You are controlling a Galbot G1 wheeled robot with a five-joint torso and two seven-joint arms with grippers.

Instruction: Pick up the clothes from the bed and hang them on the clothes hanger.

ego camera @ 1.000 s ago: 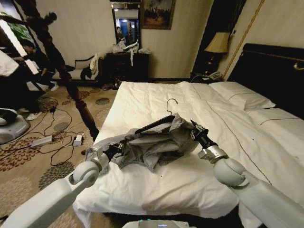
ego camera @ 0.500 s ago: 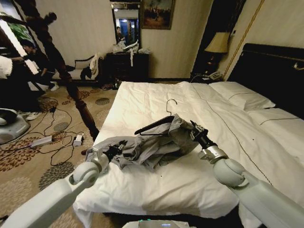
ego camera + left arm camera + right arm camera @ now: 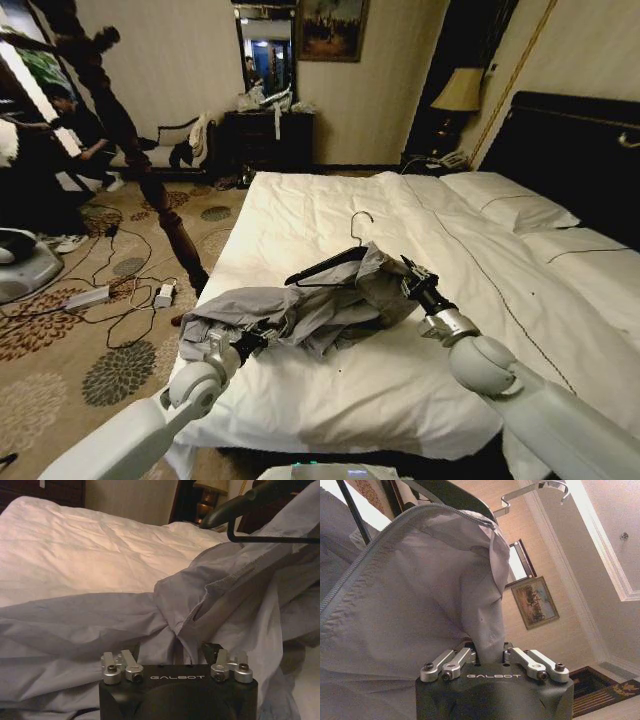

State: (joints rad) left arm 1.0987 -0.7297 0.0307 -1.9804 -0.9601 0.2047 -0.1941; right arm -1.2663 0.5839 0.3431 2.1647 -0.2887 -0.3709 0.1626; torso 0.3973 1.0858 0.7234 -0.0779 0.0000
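- Grey shirt lay bunched across the near part of the bed, held off the white duvet only at its right end; the slack middle sagged and rested on the bedding.
- Right gripper was at the shirt's right end, over the middle of the bed; in the right wrist view its fingers were closed on a pinch of fabric rising straight from between them; likely gripped there to keep that shoulder up against the hanger.
- Clothes hanger sat partly inside the shirt, one dark arm poking out toward the left, wire hook standing clear above the cloth; cloth draped over the other arm, so it looked half threaded.
- Left gripper was low at the near left edge of the bed, at the shirt's left end; the left wrist view showed its fingers wide open, the shirt lying loose in front of them; apparently moving in along the cloth to take a new grip.
- Judgement: dressing the hanger under way, not done; hanging not yet begun.
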